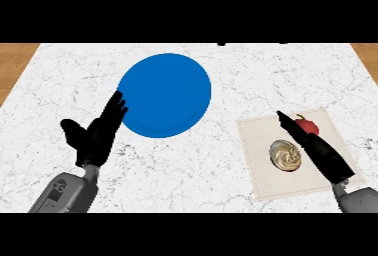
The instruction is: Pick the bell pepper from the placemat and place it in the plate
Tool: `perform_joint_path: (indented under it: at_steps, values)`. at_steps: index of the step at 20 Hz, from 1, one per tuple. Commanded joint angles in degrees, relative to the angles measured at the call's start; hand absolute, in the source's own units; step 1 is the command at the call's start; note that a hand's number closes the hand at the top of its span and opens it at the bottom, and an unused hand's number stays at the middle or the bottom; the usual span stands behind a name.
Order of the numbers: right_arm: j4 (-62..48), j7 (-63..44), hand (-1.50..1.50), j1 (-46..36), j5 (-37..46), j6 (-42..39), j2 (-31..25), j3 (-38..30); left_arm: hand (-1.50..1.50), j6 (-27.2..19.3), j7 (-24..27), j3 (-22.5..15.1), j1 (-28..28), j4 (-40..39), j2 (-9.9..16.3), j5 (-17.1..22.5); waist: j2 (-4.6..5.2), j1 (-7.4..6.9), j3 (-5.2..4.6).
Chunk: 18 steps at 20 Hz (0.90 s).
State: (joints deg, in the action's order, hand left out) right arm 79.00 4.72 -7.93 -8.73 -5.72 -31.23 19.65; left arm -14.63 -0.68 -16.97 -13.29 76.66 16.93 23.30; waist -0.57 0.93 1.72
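Observation:
A red bell pepper (308, 125) with a dark stem sits at the far right part of a beige placemat (269, 177). My right hand (321, 152) lies over the placemat with straight fingers pointing away, its fingertips just left of the pepper and partly in front of it. It holds nothing. A round blue plate (165, 95) lies on the marble counter, left of the placemat. My left hand (94, 135) rests open at the left, fingers up, its fingertips at the plate's lower left rim.
A round swirled tan object (286, 155) lies on the placemat just left of my right hand. Wooden surface strips (13, 65) show beyond the white marble counter's left and right edges.

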Motion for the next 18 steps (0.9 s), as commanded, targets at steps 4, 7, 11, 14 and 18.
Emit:
perform_joint_path:
  at_steps: [4,7,11,14,18]
  values:
    - [-4.32,-7.98,1.50,-9.39,-0.31,22.78,7.86,-13.92,0.00,1.13,3.20,1.43,1.32,0.41,6.93,-4.37,0.40,-2.61,-1.71]
    - [-10.13,-9.67,1.50,-6.12,17.21,25.75,-8.00,-9.21,0.00,0.35,2.94,1.10,1.06,-0.29,6.78,-5.03,1.57,-1.77,-4.24]
    - [-8.70,-6.05,-1.50,-10.62,18.83,54.72,7.36,-18.58,0.00,2.15,5.77,1.29,3.95,-0.12,7.95,-5.06,0.58,-2.73,-1.85]
    - [-13.33,-2.68,-1.50,-10.27,28.05,67.50,14.96,-14.15,0.00,2.86,6.59,2.30,3.20,-1.08,8.35,-4.92,1.11,-3.07,-1.79]
    - [-18.83,-8.49,-1.50,-11.90,39.89,78.27,19.97,-11.10,0.00,4.21,9.51,3.49,5.80,-1.88,9.11,-4.88,0.60,-1.91,-1.98]
